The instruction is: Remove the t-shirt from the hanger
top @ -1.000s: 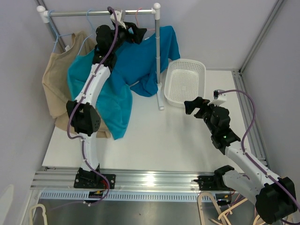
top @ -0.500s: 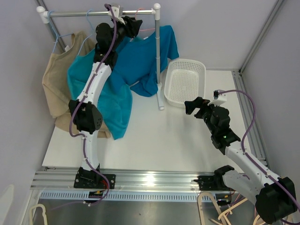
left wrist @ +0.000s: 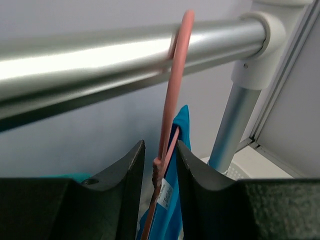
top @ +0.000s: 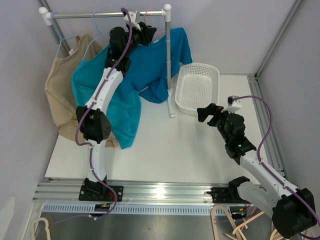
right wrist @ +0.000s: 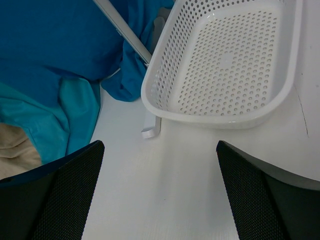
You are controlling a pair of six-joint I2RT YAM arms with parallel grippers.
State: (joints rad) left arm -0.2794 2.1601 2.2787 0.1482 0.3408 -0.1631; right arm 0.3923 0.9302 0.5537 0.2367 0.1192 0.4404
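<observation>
Overhead view: the left arm reaches up to the clothes rail (top: 107,14) at the rear of the worktop (top: 170,150). The left end effector (top: 145,34) sits just under the rail, at the neck of the pink hanger (top: 148,17). The blue t-shirt (top: 147,62) hangs from this hanger beside the rack's upright post (top: 168,60), with one sleeve draped past the post on the right. To its left hang a teal garment (top: 117,107) and a beige garment (top: 60,90).

Left wrist view: the hanger's hook (left wrist: 174,85) loops over the rail (left wrist: 100,55). The two black fingers (left wrist: 130,175) stand close on either side of the hanger's twisted neck. The right-hand finger does not touch the wire. The left end effector (left wrist: 160,147) is not yet clamping the wire. The collar of the t-shirt (left wrist: 175,210), with a white label, shows just below.

Right wrist view: the right end effector (right wrist: 159,145) is spread wide and holds nothing. It hovers above the worktop (right wrist: 165,200), near the white perforated basket (right wrist: 150,95) and the foot of the post.
</observation>
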